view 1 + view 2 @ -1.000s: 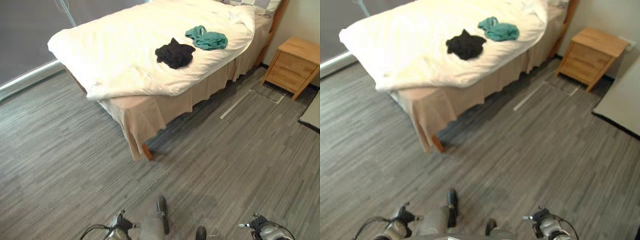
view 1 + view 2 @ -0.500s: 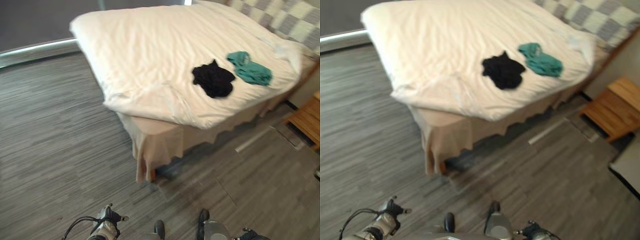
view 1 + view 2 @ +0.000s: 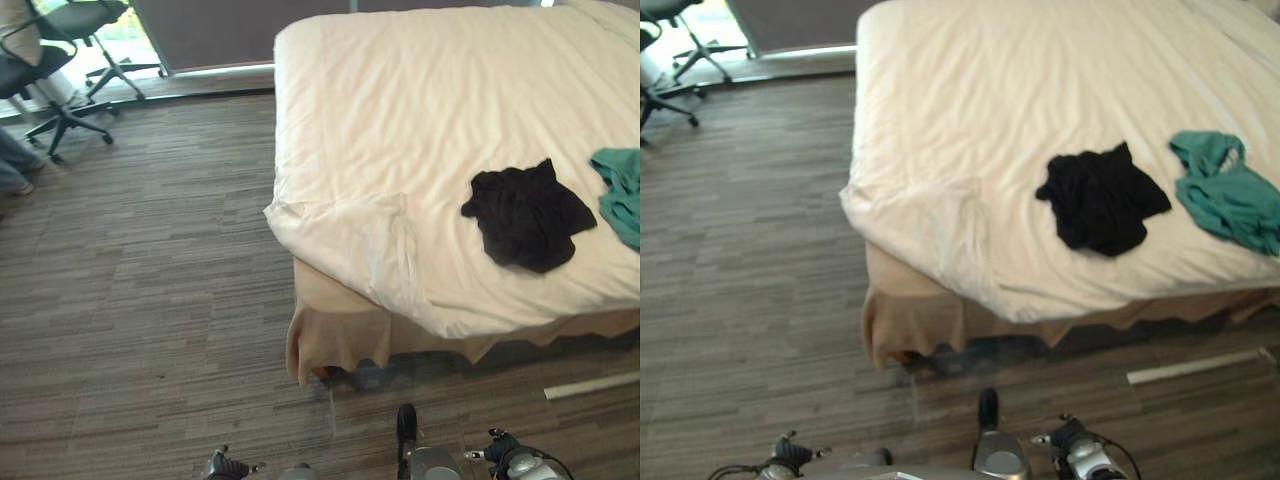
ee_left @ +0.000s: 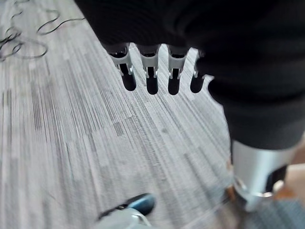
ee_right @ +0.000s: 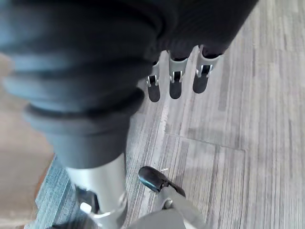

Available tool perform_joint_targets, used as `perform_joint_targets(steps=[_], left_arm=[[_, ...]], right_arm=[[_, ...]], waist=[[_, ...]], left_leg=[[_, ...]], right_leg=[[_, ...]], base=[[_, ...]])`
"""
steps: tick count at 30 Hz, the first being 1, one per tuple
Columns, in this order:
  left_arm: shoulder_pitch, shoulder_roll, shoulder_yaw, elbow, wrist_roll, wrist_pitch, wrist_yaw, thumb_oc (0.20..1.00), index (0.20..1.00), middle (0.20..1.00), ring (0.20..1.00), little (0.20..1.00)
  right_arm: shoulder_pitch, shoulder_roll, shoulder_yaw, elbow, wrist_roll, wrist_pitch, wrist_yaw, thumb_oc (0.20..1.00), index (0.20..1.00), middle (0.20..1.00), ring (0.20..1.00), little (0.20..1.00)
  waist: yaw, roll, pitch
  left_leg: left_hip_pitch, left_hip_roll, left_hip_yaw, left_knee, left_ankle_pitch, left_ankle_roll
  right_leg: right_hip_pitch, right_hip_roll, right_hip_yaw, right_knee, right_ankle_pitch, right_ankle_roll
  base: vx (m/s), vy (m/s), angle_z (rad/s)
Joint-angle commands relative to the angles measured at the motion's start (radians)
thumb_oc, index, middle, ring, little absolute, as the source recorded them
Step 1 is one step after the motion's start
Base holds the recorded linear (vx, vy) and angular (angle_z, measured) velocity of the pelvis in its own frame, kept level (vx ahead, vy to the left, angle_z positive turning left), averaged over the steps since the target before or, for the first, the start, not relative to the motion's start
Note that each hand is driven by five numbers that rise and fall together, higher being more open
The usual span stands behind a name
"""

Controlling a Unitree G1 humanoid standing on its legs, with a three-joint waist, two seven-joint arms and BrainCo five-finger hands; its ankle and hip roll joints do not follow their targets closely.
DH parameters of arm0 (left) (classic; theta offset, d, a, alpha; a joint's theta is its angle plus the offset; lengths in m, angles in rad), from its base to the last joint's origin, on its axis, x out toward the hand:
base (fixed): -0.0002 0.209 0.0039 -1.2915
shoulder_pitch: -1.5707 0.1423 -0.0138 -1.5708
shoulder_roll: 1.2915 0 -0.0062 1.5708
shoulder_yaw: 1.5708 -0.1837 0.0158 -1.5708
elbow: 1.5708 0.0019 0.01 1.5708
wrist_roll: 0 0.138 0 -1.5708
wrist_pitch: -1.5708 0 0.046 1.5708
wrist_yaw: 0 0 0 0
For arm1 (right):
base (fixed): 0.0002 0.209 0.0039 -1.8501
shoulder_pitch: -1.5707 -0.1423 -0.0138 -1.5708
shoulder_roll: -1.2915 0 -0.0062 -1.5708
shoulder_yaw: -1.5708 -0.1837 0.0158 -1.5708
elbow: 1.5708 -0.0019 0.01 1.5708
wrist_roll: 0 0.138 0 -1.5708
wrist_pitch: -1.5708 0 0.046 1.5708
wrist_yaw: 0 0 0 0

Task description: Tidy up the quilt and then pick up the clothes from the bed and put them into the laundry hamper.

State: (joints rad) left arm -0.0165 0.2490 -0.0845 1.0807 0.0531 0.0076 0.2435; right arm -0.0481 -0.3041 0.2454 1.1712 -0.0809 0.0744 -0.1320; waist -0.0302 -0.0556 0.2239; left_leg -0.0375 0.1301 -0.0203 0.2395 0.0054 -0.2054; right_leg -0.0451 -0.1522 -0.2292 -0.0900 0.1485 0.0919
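A cream quilt (image 3: pixel 400 110) covers the bed, with a creased fold at its near corner (image 3: pixel 350 235). On it lie a crumpled black garment (image 3: pixel 527 215) and, to its right, a teal garment (image 3: pixel 1225 190), which runs off the left eye view's right edge. Both arms hang low, well short of the bed. In the left wrist view my left hand (image 4: pixel 151 78) has straight fingers over bare floor and holds nothing. My right hand (image 5: pixel 175 81) hangs the same way in the right wrist view, open and holding nothing.
A beige bed skirt (image 3: pixel 335 335) hangs to the grey plank floor (image 3: pixel 150 300) at the near corner. Two office chairs (image 3: pixel 60 55) stand at the far left beside a person's leg and shoe (image 3: pixel 12 175). A white strip (image 3: pixel 590 385) lies on the floor at the lower right.
The whole picture has shifted: the camera has swung, so the bed now fills the upper right and the chairs have come into sight. The clothes lie as before on the quilt.
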Motion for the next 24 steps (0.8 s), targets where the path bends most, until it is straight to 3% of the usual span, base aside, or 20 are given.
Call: perform_joint_targets(steps=[1, 2, 5, 10, 14, 17, 24], left_arm=[[-0.01, 0.114, 0.048, -0.136, -0.119, -0.071, 0.125, 1.0, 1.0, 1.0, 1.0, 1.0], [-0.011, 0.152, 0.118, -0.312, -0.17, -0.119, 0.192, 1.0, 1.0, 1.0, 1.0, 1.0], [-0.06, 0.214, 0.129, -0.473, -0.147, -0.154, 0.207, 1.0, 1.0, 1.0, 1.0, 1.0], [-0.173, 0.362, 0.092, -0.738, 0.057, -0.137, 0.199, 1.0, 1.0, 1.0, 1.0, 1.0], [-0.316, 0.43, -0.003, -0.734, 0.161, -0.114, 0.191, 1.0, 1.0, 1.0, 1.0, 1.0], [-0.576, 0.491, -0.193, -0.653, 0.279, -0.082, 0.187, 1.0, 1.0, 1.0, 1.0, 1.0], [-1.058, 0.468, -0.536, -0.355, 0.432, 0.009, 0.148, 1.0, 1.0, 1.0, 1.0, 1.0]], right_arm=[[0.015, -0.033, 0.001, -0.012, -0.036, -0.018, -0.05, 1.0, 1.0, 1.0, 1.0, 1.0], [0.042, -0.04, -0.033, -0.027, -0.02, -0.025, -0.068, 1.0, 1.0, 1.0, 1.0, 1.0], [0.071, -0.029, -0.047, -0.031, -0.007, -0.035, -0.063, 1.0, 1.0, 1.0, 1.0, 1.0], [0.072, -0.017, -0.023, -0.029, -0.011, -0.042, -0.033, 1.0, 1.0, 1.0, 1.0, 1.0], [0.045, -0.021, 0.003, -0.02, -0.021, -0.041, -0.022, 1.0, 1.0, 1.0, 1.0, 1.0], [0.008, -0.044, 0.041, -0.011, -0.034, -0.044, -0.027, 1.0, 1.0, 1.0, 1.0, 1.0], [-0.048, -0.079, 0.051, 0.016, 0.014, -0.052, -0.07, 1.0, 1.0, 1.0, 1.0, 1.0]], waist=[[0.003, 0.012, 0.041], [-0.009, 0.028, 0.026], [-0.033, 0.033, 0.01], [-0.064, 0.034, 0.017], [-0.094, 0.043, 0.033], [-0.149, 0.054, 0.065], [-0.221, 0.059, 0.124]], left_leg=[[-0.038, -0.004, 0.088, -0.058, -0.034, 0.066], [-0.007, 0.006, 0.155, -0.136, -0.04, 0.07], [0.022, 0.016, 0.178, -0.193, -0.029, 0.064], [0.074, 0.019, 0.217, -0.244, -0.032, 0.064], [0.08, 0.018, 0.249, -0.254, -0.038, 0.067], [0.06, 0.013, 0.288, -0.244, -0.048, 0.071], [-0.028, 0.019, 0.322, -0.179, -0.052, 0.07]], right_leg=[[0.032, -0.085, 0.033, 0.04, -0.13, 0.098], [0.032, -0.076, 0.013, 0.034, -0.129, 0.105], [0.034, -0.075, 0.002, 0.034, -0.127, 0.111], [0.002, -0.075, 0.04, 0.075, -0.135, 0.117], [-0.055, -0.075, 0.084, 0.101, -0.129, 0.122], [-0.137, -0.069, 0.132, 0.126, -0.116, 0.132], [-0.257, -0.064, 0.178, 0.171, -0.098, 0.14]], base=[[0.02, -0.024, 0.73], [0.03, 0.022, 0.54], [0.08, 0.022, 0.11], [0.05, 0.015, -0.08], [-0.02, 0.057, -0.34], [-0.07, 0.058, -0.42], [-0.05, 0.017, -0.34]])
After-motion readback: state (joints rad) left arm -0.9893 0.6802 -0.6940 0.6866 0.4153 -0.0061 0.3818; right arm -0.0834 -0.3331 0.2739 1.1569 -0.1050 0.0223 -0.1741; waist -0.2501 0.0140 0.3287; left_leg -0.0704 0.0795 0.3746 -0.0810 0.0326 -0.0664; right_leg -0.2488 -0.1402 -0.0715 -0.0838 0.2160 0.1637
